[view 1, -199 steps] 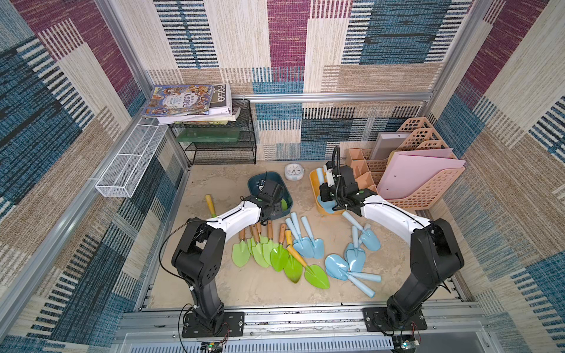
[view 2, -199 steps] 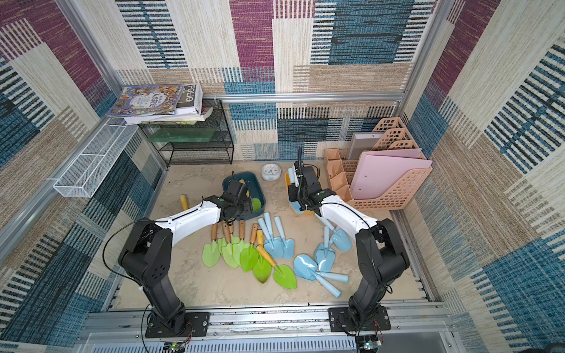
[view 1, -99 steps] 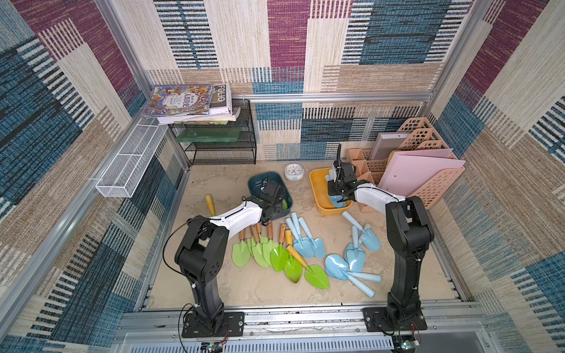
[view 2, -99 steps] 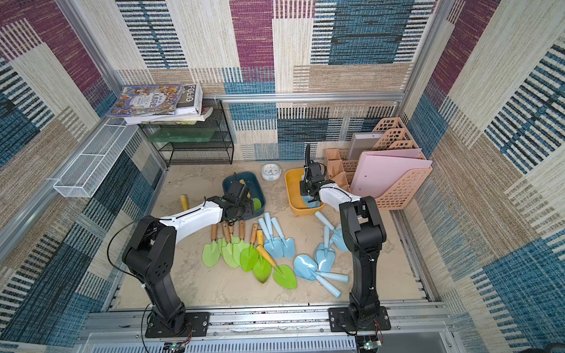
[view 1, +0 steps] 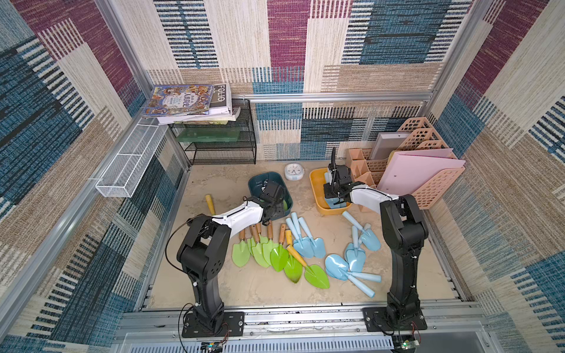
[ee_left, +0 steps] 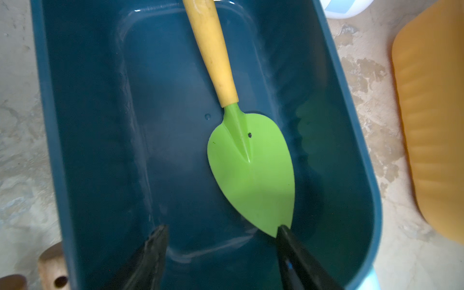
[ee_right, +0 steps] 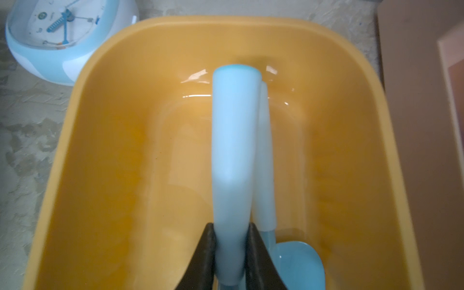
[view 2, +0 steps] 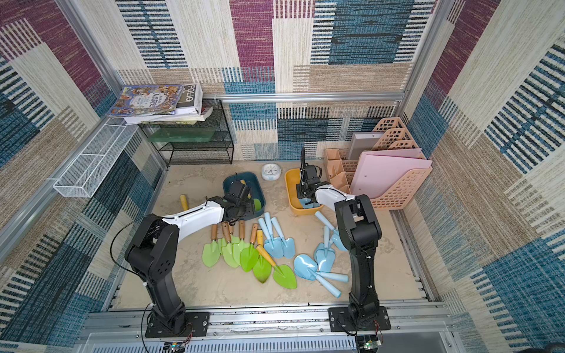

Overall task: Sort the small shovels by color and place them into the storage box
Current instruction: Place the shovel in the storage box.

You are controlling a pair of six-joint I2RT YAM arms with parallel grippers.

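Several lime-green small shovels and pale blue small shovels lie on the sandy table in both top views. My left gripper is open over the dark teal storage box. A green shovel with a yellow handle lies loose in that box, its tip by one fingertip. My right gripper is shut on the handle of a pale blue shovel inside the yellow storage box. Another blue shovel rests in that box beside it.
A small clock stands between the two boxes. A peach file organizer sits to the right of the yellow box. A black wire rack with books is at the back left. A loose yellow handle lies left of the teal box.
The right arm has folded its elbow up and back, keeping its gripper with the blue shovel in the yellow box. The left arm has hardly moved.
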